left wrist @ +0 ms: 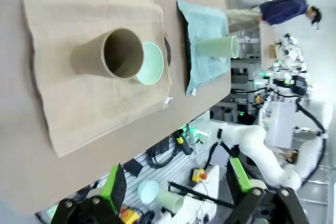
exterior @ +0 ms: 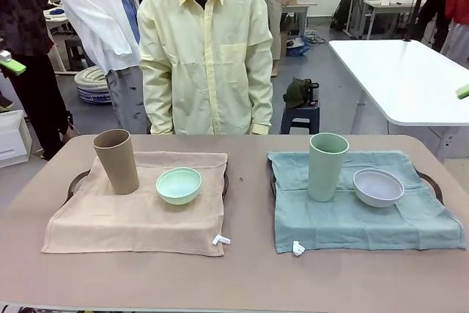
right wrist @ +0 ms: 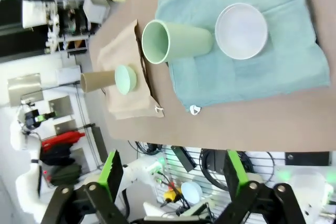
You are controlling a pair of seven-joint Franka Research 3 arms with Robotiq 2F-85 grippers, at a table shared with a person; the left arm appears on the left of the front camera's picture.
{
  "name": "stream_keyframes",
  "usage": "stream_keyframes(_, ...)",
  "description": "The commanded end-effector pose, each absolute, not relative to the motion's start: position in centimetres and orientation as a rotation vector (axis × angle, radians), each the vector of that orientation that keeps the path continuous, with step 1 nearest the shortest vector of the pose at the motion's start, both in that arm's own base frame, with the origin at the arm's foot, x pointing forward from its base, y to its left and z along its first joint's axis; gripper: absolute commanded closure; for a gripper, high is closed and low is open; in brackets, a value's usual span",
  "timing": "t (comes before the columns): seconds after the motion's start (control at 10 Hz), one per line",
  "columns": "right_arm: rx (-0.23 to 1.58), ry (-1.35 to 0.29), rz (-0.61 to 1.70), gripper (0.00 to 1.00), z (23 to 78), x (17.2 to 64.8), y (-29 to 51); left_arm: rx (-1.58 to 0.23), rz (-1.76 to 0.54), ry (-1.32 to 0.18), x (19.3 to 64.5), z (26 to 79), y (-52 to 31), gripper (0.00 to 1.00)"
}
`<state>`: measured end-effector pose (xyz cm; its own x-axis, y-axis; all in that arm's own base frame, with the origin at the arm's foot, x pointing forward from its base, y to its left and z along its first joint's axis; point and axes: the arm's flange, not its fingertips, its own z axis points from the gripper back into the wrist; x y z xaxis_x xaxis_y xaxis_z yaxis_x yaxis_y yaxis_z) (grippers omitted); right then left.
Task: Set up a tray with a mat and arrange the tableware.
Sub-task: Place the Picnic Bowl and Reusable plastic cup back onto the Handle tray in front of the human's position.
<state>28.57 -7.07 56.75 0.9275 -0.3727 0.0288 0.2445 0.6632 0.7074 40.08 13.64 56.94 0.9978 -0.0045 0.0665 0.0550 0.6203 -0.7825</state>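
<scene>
2 place settings stand complete-looking on the brown counter (exterior: 242, 276) as a person in a pale yellow shirt (exterior: 209, 49) waits at its 12 o'clock edge. On the left, a tan mat (exterior: 110, 214) covers a dark tray (exterior: 77, 181), whose rim peeks out at the mat's 9 o'clock side; the tan-brown cup (exterior: 117, 160) stands upright on it, with the mint green bowl (exterior: 179, 185) just beside, at the cup's 4 o'clock. On the right, a teal mat (exterior: 344, 218) drapes a second tray (exterior: 432, 181), carrying the pale green cup (exterior: 327, 166) upright and the greyish white bowl (exterior: 378, 186) near it at 3 o'clock.

Both arms are held well clear of the tableware: the left claw (left wrist: 176, 184) and the right claw (right wrist: 173, 174) each hang over the counter's near edge, fingers wide apart and holding nothing.

The arranging appears finished or nearly so. Any next move would likely be a small one: squaring a rumpled mat corner, or nudging a bowl, approached from above without tipping the tall cups.
</scene>
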Motion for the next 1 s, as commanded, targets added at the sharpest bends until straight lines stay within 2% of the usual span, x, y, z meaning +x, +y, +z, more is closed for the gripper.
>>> stream_keyframes(0.0,0.761,-0.161,-0.315,0.00,56.5,29.5,-5.6,-0.907,-0.044,-0.065,40.6,56.9,12.5,0.00)
stream_keyframes(0.3,0.752,-0.169,-0.351,0.00,56.7,28.6,-6.7,-0.900,-0.038,-0.058,40.2,57.0,13.3,0.00)
stream_keyframes(0.6,1.014,-0.077,-0.414,0.00,56.3,29.1,-10.4,-1.157,0.057,0.125,41.4,55.8,17.5,0.00)
stream_keyframes(0.9,1.139,-0.122,-0.405,0.00,55.9,27.7,-16.7,-1.252,0.119,0.242,41.1,53.6,20.0,0.00)
